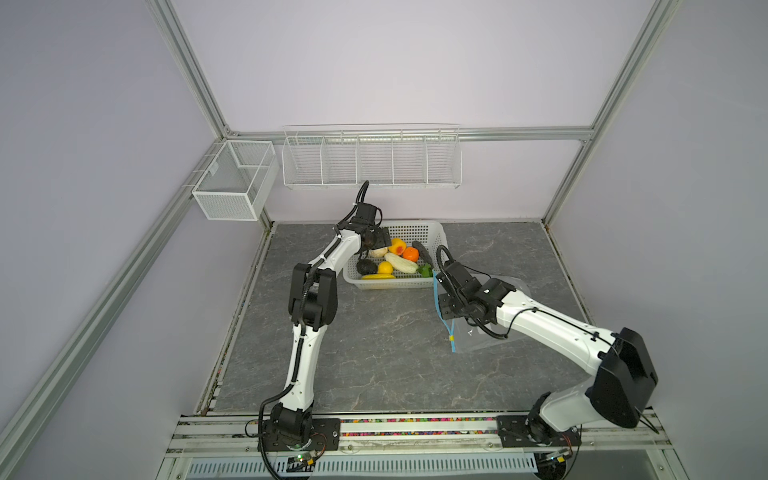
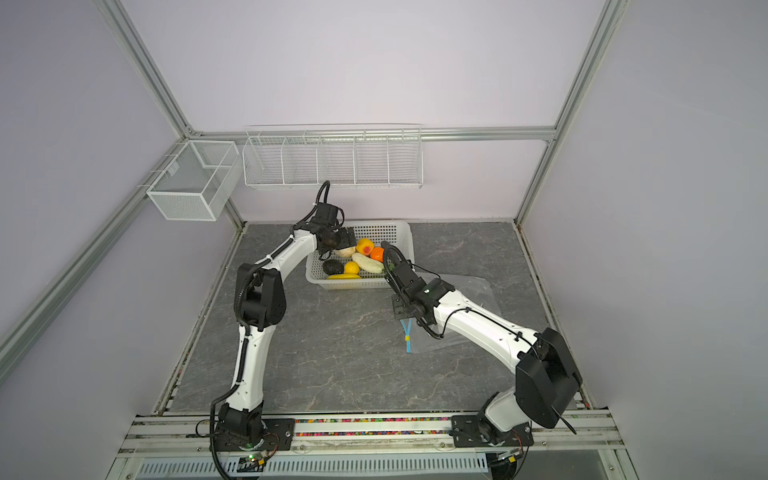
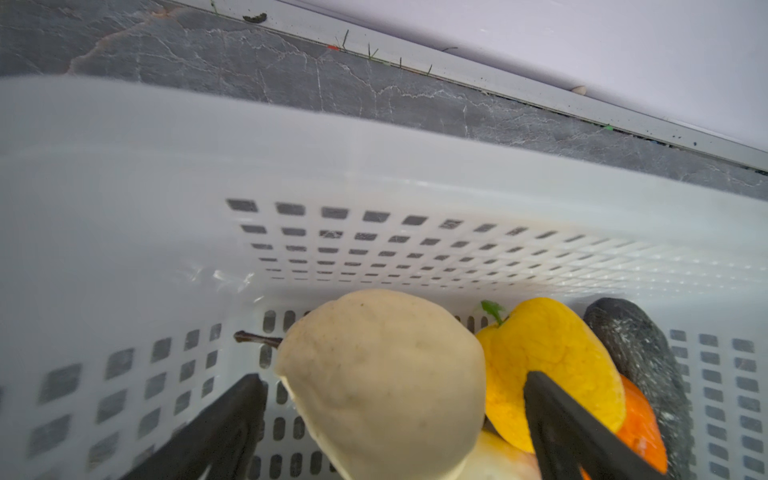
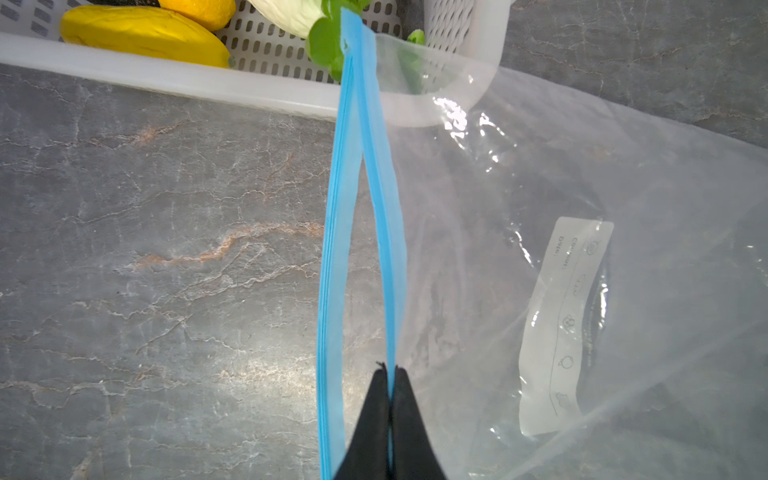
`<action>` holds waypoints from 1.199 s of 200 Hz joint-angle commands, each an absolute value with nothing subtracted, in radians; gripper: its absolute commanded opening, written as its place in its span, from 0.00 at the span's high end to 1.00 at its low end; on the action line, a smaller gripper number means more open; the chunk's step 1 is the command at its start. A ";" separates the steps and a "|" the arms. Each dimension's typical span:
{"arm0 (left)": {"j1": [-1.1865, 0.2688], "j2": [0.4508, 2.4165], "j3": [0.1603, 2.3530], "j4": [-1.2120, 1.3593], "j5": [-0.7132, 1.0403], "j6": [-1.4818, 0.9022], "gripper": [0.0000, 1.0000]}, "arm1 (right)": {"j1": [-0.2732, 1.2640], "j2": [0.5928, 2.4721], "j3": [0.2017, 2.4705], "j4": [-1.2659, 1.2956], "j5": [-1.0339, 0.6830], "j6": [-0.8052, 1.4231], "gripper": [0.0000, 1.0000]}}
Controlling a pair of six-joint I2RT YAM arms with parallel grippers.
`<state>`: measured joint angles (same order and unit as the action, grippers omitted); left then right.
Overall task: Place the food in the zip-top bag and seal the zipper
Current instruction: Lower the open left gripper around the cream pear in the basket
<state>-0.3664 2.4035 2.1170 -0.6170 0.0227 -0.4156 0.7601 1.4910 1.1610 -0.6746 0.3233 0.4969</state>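
Top views: all food (image 1: 392, 259) seen in basket (image 1: 438, 239); zip-top bag (image 1: 513, 286) laid on bench (image 1: 374, 353), against basket corner, empty. Nothing bagged, zipper (image 1: 436, 297) unsealed.
Left wrist: left claw (image 3: 395, 380) spread wide astride beige pear (image 3: 374, 357); contact not resolved.
Right wrist: right claw (image 4: 388, 374) pinched on one zipper lip, mouth parted. Slider out of frame; leafy piece partly hidden behind strip.

My worktop: grey marble-look table (image 1: 374, 365), pale veins (few orange-brown ones too). Two things lie directly on it. White perforated basket (image 1: 390, 283) at 12 o'clock from table centre, close to back edge. Clear zip-top bag (image 2: 469, 286) at 3 o'clock, body on slab, blue mouth strip (image 4: 332, 249) facing 9 o'clock. Bag's far corner overlaps basket's near corner.
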 commanded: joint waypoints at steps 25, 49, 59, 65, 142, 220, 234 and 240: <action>-0.354 2.447 2.116 -0.615 0.043 -0.442 0.11 | 0.755 1.505 1.162 -0.683 0.319 0.498 0.94; -0.354 2.410 2.039 -0.581 0.029 -0.447 0.18 | 0.754 1.505 1.158 -0.680 0.318 0.497 0.94; -0.354 2.394 2.005 -0.561 0.021 -0.444 0.18 | 0.754 1.507 1.159 -0.678 0.312 0.495 0.94; -0.354 2.387 1.992 -0.555 0.014 -0.439 0.18 | 0.754 1.510 1.160 -0.677 0.309 0.494 0.94; -0.354 2.490 2.129 -0.614 -0.003 -0.410 0.03 | 0.754 1.516 1.173 -0.683 0.302 0.491 0.94; -0.354 2.502 2.138 -0.589 -0.019 -0.391 0.10 | 0.754 1.541 1.184 -0.676 0.288 0.495 0.94; -0.354 2.506 2.143 -0.588 -0.027 -0.385 0.13 | 0.753 1.537 1.181 -0.675 0.291 0.497 0.94; -0.354 2.506 2.146 -0.588 -0.029 -0.383 0.15 | 0.753 1.537 1.180 -0.673 0.291 0.498 0.94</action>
<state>-0.3599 2.4676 2.1025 -0.5667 -0.0006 -0.4061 0.7597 1.5379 1.1706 -0.6746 0.2966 0.4969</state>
